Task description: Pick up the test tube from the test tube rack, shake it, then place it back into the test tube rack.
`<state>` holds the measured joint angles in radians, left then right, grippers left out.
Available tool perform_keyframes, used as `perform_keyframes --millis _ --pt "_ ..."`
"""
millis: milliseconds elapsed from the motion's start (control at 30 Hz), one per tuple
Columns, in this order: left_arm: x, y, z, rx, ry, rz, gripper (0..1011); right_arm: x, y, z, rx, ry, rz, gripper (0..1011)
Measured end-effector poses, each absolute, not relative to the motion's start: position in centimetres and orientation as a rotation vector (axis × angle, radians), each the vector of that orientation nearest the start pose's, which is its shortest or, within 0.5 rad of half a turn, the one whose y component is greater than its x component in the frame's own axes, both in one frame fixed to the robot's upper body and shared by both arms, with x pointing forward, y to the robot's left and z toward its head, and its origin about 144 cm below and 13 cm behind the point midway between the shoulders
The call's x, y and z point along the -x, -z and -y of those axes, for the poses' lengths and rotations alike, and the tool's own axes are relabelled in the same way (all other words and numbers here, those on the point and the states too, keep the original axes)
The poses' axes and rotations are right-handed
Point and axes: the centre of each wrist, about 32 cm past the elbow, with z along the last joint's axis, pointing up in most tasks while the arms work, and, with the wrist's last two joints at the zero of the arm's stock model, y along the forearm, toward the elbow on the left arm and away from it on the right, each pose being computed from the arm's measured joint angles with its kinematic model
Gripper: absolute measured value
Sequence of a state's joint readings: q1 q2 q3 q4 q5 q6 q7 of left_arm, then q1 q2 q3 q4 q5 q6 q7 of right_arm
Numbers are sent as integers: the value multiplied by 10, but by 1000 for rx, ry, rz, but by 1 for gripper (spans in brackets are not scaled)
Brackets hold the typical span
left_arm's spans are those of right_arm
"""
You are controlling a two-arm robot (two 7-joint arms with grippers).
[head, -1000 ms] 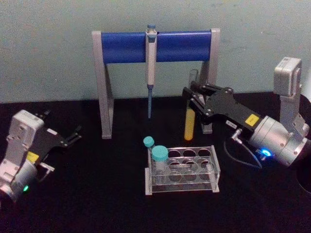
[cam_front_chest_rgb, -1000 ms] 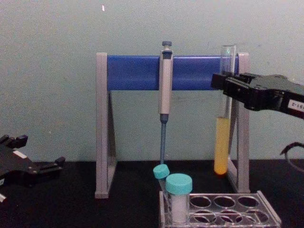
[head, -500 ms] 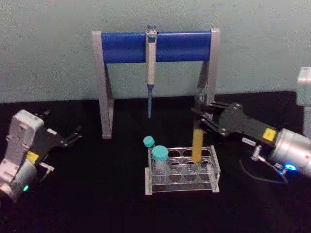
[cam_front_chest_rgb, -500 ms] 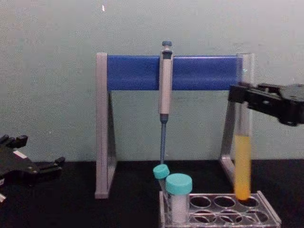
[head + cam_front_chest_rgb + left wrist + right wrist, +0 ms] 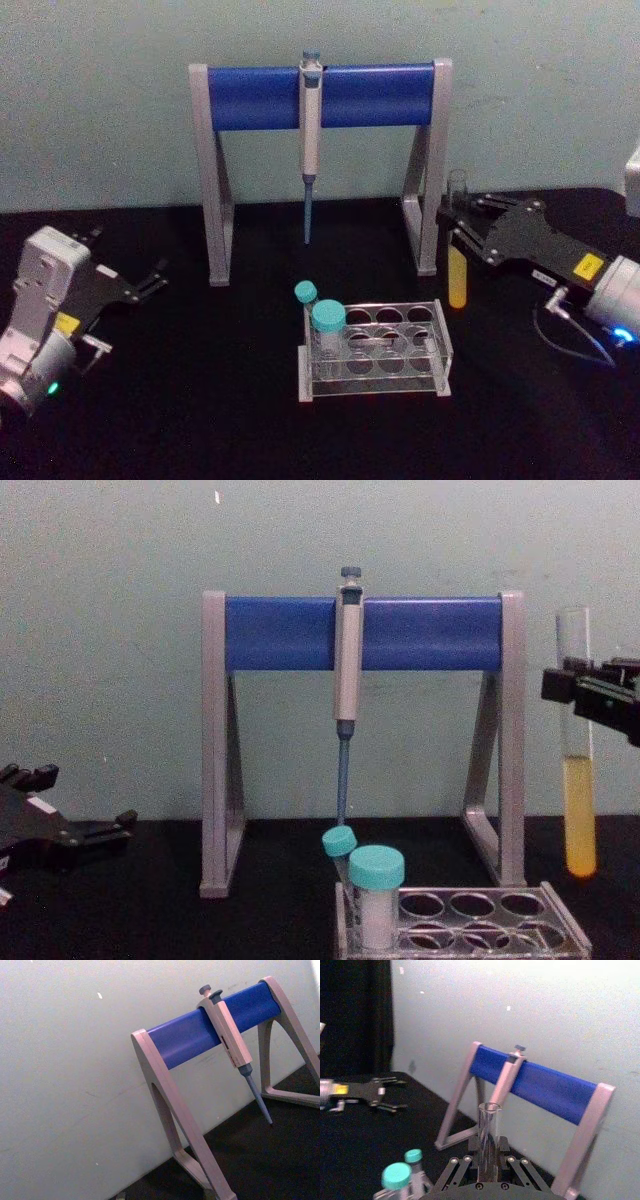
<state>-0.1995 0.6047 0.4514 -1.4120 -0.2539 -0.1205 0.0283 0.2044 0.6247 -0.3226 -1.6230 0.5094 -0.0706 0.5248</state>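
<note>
Step in hand: the shaking, or the carrying back after it; this is judged, not seen.
Right gripper [image 5: 459, 226]: closed on the upper part of the test tube [image 5: 457, 262].
Test tube: held upright in the air, to the right of the test tube rack [image 5: 441, 347] and clear of it; the yellow liquid is in its lower part.
Left gripper [image 5: 130, 262]: parked on the left, fingers apart.
Next move: the tube must be brought above a free hole, kept vertical, and lowered slowly.
</note>
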Motion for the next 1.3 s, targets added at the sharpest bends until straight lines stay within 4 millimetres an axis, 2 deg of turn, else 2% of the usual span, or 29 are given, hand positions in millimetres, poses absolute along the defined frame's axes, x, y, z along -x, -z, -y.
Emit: perform_keyframes --millis 467,833,1000,1300 --pt "-489 -1140 -310 -305 -1248 285 1001 -512 -1206 279 -22 836 215 232" --pt "-489 -1140 -310 -304 -1248 285 1001 -518 -1203 257 -97 705 161 232" --pt "-489 -1140 -310 -304 -1248 285 1001 -515 -1205 258 -115 637 140 232" --pt "-489 -1140 -310 -304 -1248 285 1001 -502 -1212 279 -93 577 124 232"
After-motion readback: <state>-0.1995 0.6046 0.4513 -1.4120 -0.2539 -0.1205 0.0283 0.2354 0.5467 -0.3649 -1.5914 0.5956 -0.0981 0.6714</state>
